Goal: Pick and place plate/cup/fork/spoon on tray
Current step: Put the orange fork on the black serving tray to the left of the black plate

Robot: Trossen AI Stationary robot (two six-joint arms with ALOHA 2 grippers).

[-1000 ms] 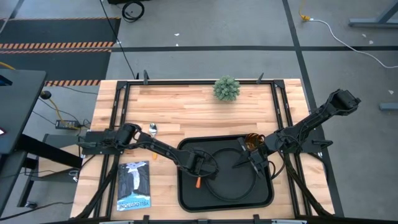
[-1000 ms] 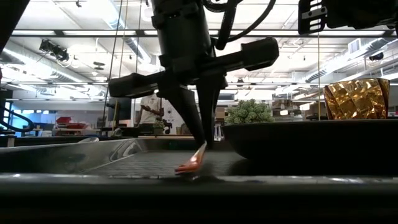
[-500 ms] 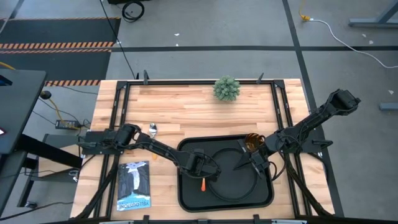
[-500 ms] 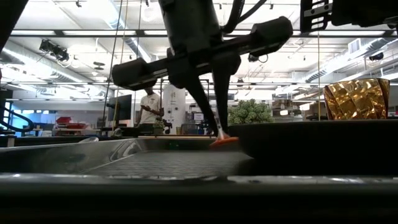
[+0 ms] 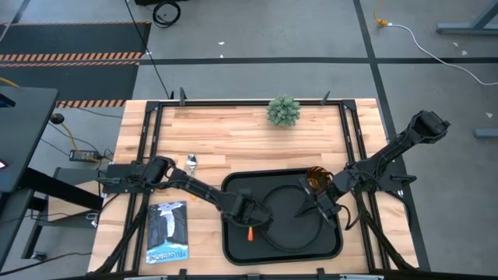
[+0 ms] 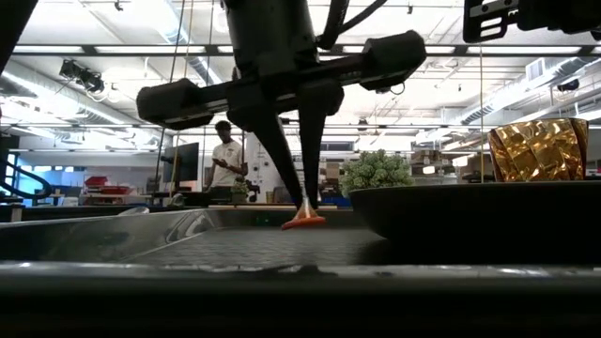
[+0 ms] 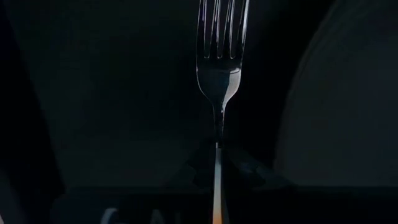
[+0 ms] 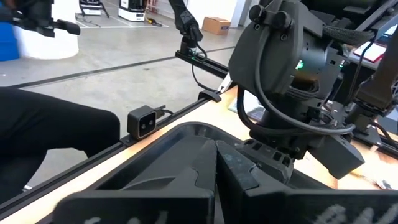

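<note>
The black tray [image 5: 233, 247] lies at the table's near middle. The round black plate [image 5: 284, 233] rests in it, and the amber cup [image 5: 315, 178] stands in its far right corner; the cup also shows in the low view [image 6: 537, 148]. My left gripper [image 5: 246, 215] is over the tray left of the plate, shut on the fork [image 7: 220, 68]. The fork's red-orange handle [image 5: 250, 232] sticks out toward the near edge. The spoon [image 5: 191, 162] lies on the wood left of the tray. My right gripper [image 5: 311, 208] is shut over the plate's right part; it is well clear of the plate. My left gripper pinches the fork's handle [image 7: 217, 177] between its two fingers, just behind the metal neck. The fingers point down from above [image 6: 293, 178] and lie across the fork. The fork hangs about level, clear of the tray floor, with its handle end [image 6: 303, 222] toward the near edge.
A small green potted plant [image 5: 283, 110] stands at the table's far edge. A printed booklet [image 5: 167, 232] lies left of the tray, near the front. Black frame rails run along the table's sides. A person [image 6: 223, 164] stands in the room beyond.
My left gripper has risen with the fork. The handle end, which rested tilted on the tray floor, is now lifted clear, and the fork has levelled out. The gripper has also shifted a little toward the near left of the tray.
</note>
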